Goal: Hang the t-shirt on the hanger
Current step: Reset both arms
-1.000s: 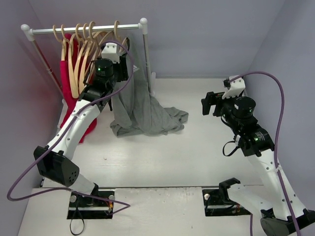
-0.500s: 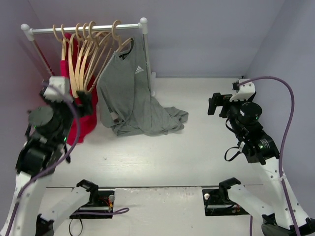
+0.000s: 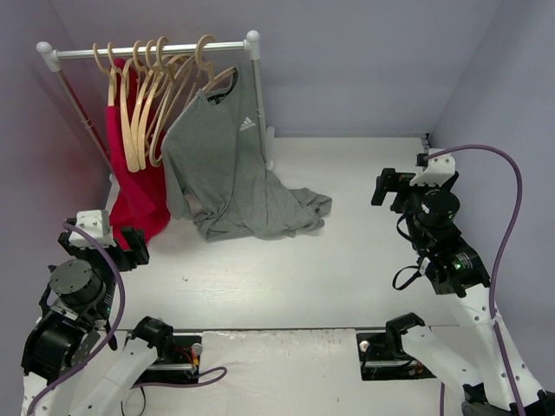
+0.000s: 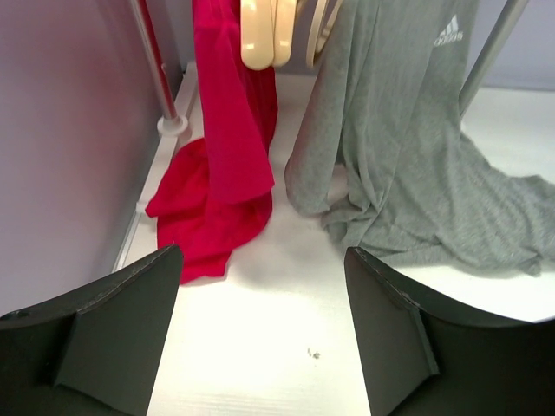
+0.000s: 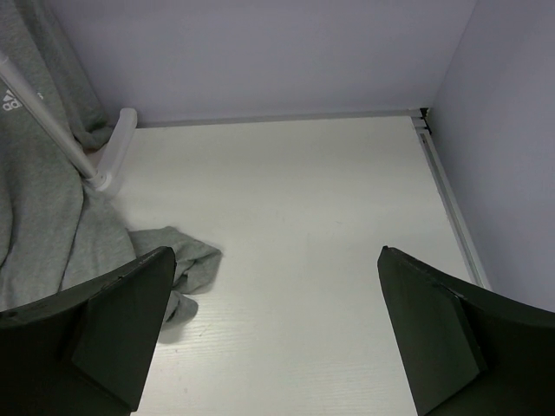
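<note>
White worktop (image 3: 347,243) fills the floor of a pale lilac booth, with both arms drawn in close to the near edge. On the left, the left gripper (image 4: 263,258) is held high near the side wall, its jaws wide apart with nothing between them. On the right, the right gripper (image 5: 276,256) sits over bare surface, well apart from the clothes, its jaws also spread wide and holding nothing.

Farther back, the lower part of the grey t-shirt (image 3: 230,165) lies bunched on the worktop. The rest of it rises to a wooden hanger (image 3: 218,80) hooked on the right end of the rail (image 3: 147,50), just beside the rack post (image 3: 257,95). The white chest logo (image 3: 247,125) faces forward below the dark collar. To its left a red garment (image 3: 139,186) hangs down to the worktop. Several bare wooden hangers (image 3: 139,104) crowd the rail above it.
</note>
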### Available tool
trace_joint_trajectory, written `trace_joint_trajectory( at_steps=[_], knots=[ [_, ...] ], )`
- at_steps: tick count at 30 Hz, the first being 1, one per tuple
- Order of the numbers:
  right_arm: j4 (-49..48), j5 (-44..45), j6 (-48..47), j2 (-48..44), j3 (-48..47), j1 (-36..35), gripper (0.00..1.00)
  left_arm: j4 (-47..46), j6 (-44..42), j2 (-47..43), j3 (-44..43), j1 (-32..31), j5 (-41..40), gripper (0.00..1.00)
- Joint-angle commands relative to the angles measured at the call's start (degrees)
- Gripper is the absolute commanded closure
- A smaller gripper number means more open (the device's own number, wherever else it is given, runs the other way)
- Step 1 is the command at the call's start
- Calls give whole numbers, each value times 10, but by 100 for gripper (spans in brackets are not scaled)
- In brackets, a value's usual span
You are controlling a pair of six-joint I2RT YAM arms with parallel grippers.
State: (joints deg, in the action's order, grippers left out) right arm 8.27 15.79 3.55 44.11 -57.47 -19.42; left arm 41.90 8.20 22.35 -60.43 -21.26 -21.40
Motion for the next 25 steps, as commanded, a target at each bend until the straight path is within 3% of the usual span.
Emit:
trace_joint_trajectory(
  at_steps=[1,10,25],
  knots=[
    [-53,32,25,26,-17,3,0,-15,27,16,0,3,-15,29],
    [-68,19,26,72,-47,3,0,-17,35,31,-9,3,-9,29],
    [-73,0,38,63,-21,4,0,-2,27,47,-26,3,32,29]
  ],
)
